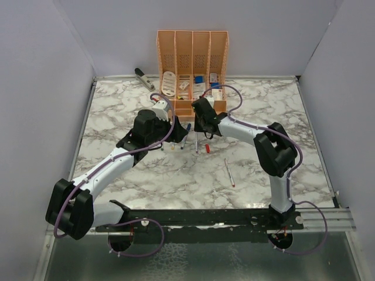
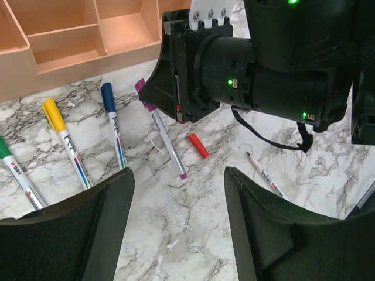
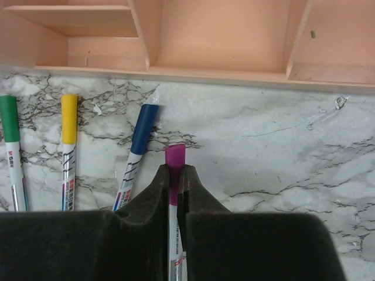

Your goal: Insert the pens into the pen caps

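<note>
Purple plastic is pinched by the right jaws, which are pressed together on the purple-capped pen (image 3: 174, 157) at the base of its cap, low over the marble table (image 3: 281, 152). Left of those jaws the blue-capped pen (image 3: 140, 140), yellow-capped pen (image 3: 69, 134) and green-capped pen (image 3: 9, 126) are laid side by side. The left jaws are spread and empty; ahead of them the red cap (image 2: 198, 145) and an uncapped pen (image 2: 263, 174) are seen lying apart. By judgement, the pinch should be eased off straight, so the fitted cap is not dragged. Beyond, the peach organiser (image 3: 222, 41) is seen.
</note>
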Action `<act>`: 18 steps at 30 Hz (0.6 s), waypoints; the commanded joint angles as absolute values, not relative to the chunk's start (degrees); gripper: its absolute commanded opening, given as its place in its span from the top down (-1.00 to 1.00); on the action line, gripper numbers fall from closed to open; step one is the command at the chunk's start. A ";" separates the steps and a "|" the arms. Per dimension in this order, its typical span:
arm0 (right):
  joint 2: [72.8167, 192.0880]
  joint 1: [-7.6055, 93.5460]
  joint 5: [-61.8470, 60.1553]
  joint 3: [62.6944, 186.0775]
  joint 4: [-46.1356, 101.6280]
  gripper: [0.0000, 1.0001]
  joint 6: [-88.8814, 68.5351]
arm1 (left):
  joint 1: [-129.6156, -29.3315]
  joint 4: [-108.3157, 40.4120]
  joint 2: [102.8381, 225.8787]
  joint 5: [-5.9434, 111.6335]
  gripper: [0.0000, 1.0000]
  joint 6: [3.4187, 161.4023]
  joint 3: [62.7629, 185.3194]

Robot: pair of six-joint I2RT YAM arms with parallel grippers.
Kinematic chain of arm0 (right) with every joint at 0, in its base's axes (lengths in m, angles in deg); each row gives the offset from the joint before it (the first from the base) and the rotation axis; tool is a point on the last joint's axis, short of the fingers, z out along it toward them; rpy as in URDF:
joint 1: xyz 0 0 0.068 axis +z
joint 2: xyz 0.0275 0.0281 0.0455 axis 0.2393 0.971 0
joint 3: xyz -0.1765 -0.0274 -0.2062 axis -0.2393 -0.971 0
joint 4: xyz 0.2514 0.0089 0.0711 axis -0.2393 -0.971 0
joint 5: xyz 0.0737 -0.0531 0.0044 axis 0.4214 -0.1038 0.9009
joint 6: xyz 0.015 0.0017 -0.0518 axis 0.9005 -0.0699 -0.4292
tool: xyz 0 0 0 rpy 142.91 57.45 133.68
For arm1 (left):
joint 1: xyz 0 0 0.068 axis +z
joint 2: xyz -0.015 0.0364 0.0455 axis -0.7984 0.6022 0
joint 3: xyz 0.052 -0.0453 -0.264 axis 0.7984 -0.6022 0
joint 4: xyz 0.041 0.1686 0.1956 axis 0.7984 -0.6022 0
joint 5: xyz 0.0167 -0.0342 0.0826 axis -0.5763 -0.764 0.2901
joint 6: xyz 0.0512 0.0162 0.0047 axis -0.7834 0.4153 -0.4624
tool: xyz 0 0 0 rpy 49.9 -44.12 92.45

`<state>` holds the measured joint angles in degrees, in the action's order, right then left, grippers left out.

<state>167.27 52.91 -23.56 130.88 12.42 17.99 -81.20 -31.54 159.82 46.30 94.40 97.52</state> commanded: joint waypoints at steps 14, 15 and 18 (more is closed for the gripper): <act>171.23 51.90 -29.69 135.06 7.90 0.30 19.01 | -81.06 -31.51 159.18 45.64 -0.29 93.61 97.58; 171.23 51.86 -29.63 134.92 8.29 0.17 18.59 | -81.02 -31.50 159.25 45.56 -0.29 93.60 97.58; 170.89 51.90 -30.01 135.01 9.05 0.02 17.31 | -81.01 -31.37 159.43 45.25 -0.29 93.62 97.58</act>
<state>170.61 52.13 -27.56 133.98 8.33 18.76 -81.20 -31.70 159.71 46.23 94.23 97.50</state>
